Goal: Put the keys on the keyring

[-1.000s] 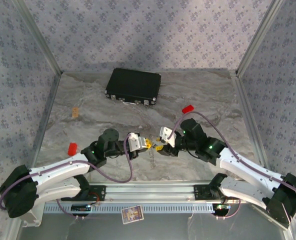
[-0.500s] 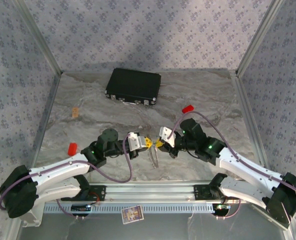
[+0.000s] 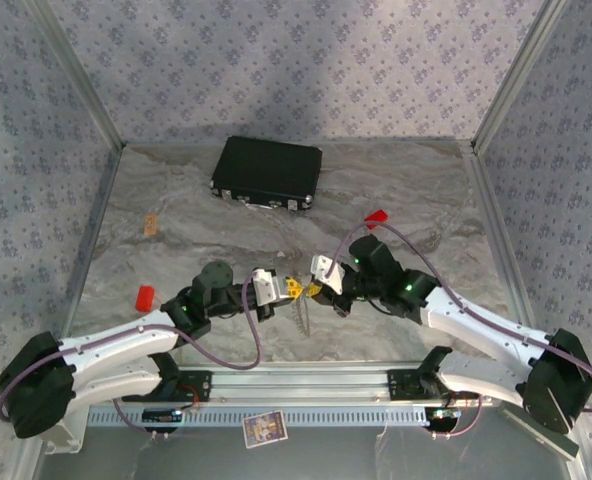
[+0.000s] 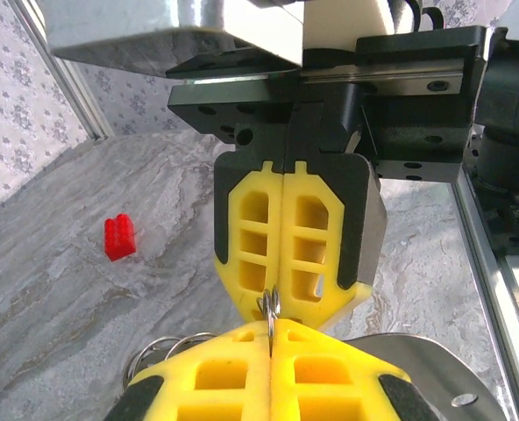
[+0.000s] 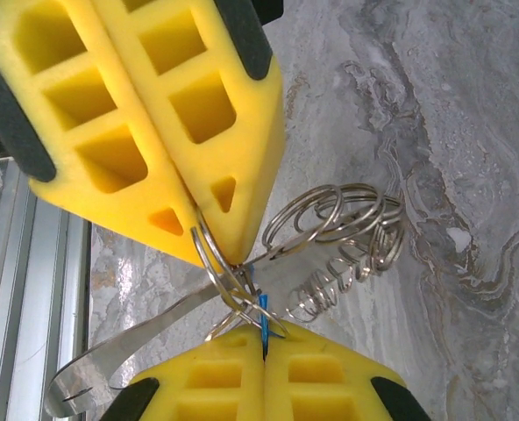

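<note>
over the near middle of the table (image 3: 176,215), the two arms meet tip to tip above the surface. the left tool (image 3: 291,288) has its pads pressed together on the thin wire keyring (image 5: 214,261). the right tool (image 5: 264,346) is also clamped shut, with a sliver of blue (image 5: 262,316) between its pads, likely the blue key's head seen edge on. a bunch of linked rings (image 5: 347,219) and a flat metal strip (image 5: 145,338) hang below the keyring; what the strip is i cannot tell.

to do this step well, the left tool should hold the keyring dead steady. the right tool should make small, slow turns so the key's hole follows the wire coil round, with no pulling away that could drag the ring out of the pads.

against a second ago, the right arm has swung in closer to the left, and its pads, then apart, are now shut. the left tool has stayed clamped.
</note>
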Controlling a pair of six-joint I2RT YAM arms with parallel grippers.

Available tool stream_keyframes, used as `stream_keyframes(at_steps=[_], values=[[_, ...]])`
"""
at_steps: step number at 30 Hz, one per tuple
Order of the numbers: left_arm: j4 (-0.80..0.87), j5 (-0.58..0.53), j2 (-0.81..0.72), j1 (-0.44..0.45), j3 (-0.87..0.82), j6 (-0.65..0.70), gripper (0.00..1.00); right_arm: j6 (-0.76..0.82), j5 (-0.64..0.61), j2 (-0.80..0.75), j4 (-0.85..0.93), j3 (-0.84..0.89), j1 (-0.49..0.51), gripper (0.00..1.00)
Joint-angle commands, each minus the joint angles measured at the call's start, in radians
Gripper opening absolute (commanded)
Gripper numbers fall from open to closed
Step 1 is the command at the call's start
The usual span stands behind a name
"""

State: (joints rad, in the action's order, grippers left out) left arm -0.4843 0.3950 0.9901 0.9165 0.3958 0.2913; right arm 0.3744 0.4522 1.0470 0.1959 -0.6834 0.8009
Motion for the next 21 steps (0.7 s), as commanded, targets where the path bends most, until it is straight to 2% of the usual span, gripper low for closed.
stream_keyframes(at_steps=[1, 8, 9, 10, 12, 15, 21], values=[[-0.095, 0.004, -0.030, 0.004, 0.002, 0.020, 0.00, 0.017, -0.009, -0.037, 0.032, -0.015, -0.001, 0.00], [-0.114, 0.004, -0.031, 0.005, -0.003, 0.016, 0.00, 0.013, -0.009, -0.031, 0.033, -0.010, 0.001, 0.00], [-0.113, 0.003, -0.030, 0.005, -0.002, 0.016, 0.00, 0.013, -0.010, -0.029, 0.029, -0.013, 0.002, 0.07], [-0.108, 0.003, -0.028, 0.005, 0.000, 0.016, 0.00, 0.013, -0.011, -0.030, 0.027, -0.015, 0.002, 0.19], [-0.099, 0.003, -0.027, 0.005, 0.000, 0.018, 0.00, 0.018, -0.013, -0.047, 0.022, -0.008, 0.000, 0.30], [-0.085, 0.014, -0.021, 0.005, 0.000, 0.022, 0.00, 0.038, -0.033, -0.102, 0.030, 0.004, -0.006, 0.35], [-0.052, 0.056, 0.009, 0.005, 0.022, 0.028, 0.00, 0.058, -0.005, -0.175, 0.078, -0.008, -0.020, 0.37]])
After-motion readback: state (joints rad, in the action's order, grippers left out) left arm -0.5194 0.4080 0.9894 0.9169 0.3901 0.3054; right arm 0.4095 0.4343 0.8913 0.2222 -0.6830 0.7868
